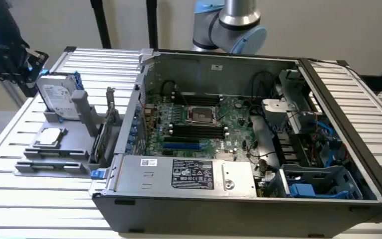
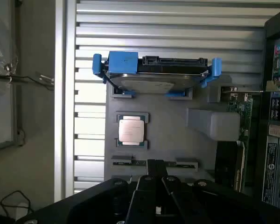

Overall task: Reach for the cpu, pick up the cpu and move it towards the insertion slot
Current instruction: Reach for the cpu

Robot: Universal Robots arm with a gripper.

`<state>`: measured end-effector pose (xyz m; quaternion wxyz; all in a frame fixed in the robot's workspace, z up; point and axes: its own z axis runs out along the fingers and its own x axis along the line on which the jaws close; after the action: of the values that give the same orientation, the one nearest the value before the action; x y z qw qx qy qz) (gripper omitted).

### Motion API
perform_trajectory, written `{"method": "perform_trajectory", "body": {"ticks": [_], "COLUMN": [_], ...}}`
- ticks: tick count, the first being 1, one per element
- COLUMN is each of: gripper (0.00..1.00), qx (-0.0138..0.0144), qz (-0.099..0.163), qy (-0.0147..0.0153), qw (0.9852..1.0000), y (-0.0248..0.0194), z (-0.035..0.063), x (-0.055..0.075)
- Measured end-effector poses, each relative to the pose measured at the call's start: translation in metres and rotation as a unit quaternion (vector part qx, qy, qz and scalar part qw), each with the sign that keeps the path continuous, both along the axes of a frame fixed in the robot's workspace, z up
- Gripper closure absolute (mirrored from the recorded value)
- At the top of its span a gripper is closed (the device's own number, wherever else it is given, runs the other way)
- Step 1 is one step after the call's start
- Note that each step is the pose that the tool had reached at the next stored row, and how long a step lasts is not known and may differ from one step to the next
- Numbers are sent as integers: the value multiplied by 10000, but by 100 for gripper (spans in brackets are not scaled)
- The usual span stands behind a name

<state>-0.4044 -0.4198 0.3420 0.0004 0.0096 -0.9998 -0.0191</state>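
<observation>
Currently | cpu [image 2: 131,130] is laid flat in holder [image 2: 172,149], top exposed for grasping | gripper [image 2: 156,164] is held short of it, jaws together, empty

Upright hard drive [image 1: 55,97] beside open computer case [image 1: 244,214]

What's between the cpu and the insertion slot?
In the exterior view, an upright card and the case wall stand between the cpu and the insertion slot.

The slatted surface [image 1: 45,199] is being lit brightly, glare is being thrown off its ribs, and the computer case [image 1: 244,69] is being left dim inside.
</observation>
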Motion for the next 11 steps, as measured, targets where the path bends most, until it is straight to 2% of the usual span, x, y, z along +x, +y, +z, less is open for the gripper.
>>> {"method": "perform_trajectory", "body": {"ticks": [11], "gripper": [89], "qx": [0], "qz": [0], "qy": [0], "qw": [10000], "y": [0], "z": [0], "x": [0]}}
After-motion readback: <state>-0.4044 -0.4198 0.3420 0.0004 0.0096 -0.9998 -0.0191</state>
